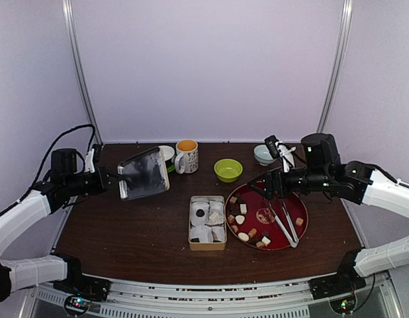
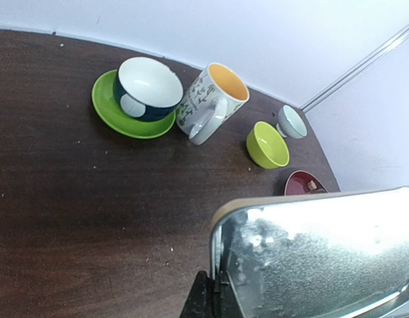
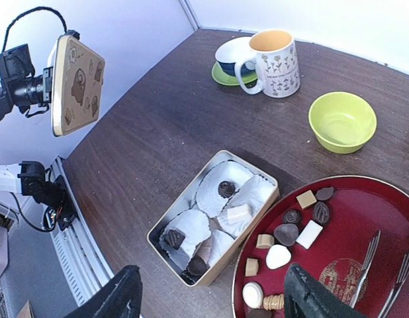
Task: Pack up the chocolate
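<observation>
Overhead view: this is the only view that gives you both arms at once. Your left pincer (image 1: 116,177) is clenched on the edge of the tin lid (image 1: 143,173), which is held up off the surface (image 1: 125,232) at about 10 o'clock from the open tin (image 1: 208,247). Your right pincer (image 1: 261,188) hangs over the 10 o'clock rim of the red plate (image 1: 297,202), released and gripping nothing. The silver tongs (image 1: 290,233) lie on the plate, apart from it.

Left wrist view: the lid's bare, shiny inner face fills the lower right. Beyond it stand a cup on a green saucer (image 2: 132,122), a flowered mug (image 2: 211,99), a green bowl (image 2: 267,144) and a small pale bowl (image 2: 292,121). Only a sliver of the plate shows.

Right wrist view: here you get the lid's other face, tan with printed pictures. This is also the only view close enough to sort the pieces.

The chocolate (image 3: 286,233), as this view shows it:
- Most of it is loose on the plate, on the side nearest the tin.
- The loose pieces are tan cubes, dark rounds, a dark heart shape, a cream bar, a cream heart and a cream round.
- A few pieces already sit in the tin, on white crinkled liners (image 3: 211,192).
- At the tin's 12 o'clock end there is a dark round, with a cream cube just beside it.
- Toward 6 o'clock there are dark pieces.

The tin and plate lie just beside each other, the plate at 3 o'clock of the tin.
</observation>
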`<state>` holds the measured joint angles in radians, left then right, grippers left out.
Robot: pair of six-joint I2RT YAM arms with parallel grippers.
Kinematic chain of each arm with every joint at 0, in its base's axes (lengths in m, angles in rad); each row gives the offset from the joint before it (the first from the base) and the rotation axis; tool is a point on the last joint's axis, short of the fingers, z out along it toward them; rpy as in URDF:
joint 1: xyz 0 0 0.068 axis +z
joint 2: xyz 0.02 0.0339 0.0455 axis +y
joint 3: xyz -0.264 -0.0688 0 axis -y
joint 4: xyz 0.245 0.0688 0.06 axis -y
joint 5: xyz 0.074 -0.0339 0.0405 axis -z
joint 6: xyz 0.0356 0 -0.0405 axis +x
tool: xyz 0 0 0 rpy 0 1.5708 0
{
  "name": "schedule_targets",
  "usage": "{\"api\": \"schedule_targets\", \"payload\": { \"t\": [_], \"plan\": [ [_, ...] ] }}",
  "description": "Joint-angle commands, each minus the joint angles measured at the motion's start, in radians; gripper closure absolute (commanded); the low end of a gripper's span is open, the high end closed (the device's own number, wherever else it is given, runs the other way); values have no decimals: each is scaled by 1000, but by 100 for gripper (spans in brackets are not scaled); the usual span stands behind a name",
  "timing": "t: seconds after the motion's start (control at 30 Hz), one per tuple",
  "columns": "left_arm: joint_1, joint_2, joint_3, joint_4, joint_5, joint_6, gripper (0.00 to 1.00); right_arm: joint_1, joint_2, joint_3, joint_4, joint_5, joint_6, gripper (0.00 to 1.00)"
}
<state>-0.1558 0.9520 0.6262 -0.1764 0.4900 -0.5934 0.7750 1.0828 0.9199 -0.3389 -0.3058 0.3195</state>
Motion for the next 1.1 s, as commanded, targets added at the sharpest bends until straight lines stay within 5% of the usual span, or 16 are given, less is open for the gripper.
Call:
{"api": "schedule_targets", "payload": {
  "t": [0.0,0.17,0.27,0.37,0.7,1.07],
  "plan": [
    [-33,-20,-11,188,-3,-6,100,52,5,34,56,-1,36,26],
    [-76,-4,-32,301,-18,-12,100,84,-33,-35,188,77,61,20],
    [-115,14,-35,342,-41,-3,100,77,-38,-25,206,-33,31,1],
    [-148,39,-25,356,-81,15,100,89,-22,-11,255,-117,14,0],
    [-224,110,-10,427,-146,40,100,162,194,138,306,-195,77,28],
    [-296,180,21,472,-157,36,100,215,333,200,399,-163,114,46]
  ]
}}
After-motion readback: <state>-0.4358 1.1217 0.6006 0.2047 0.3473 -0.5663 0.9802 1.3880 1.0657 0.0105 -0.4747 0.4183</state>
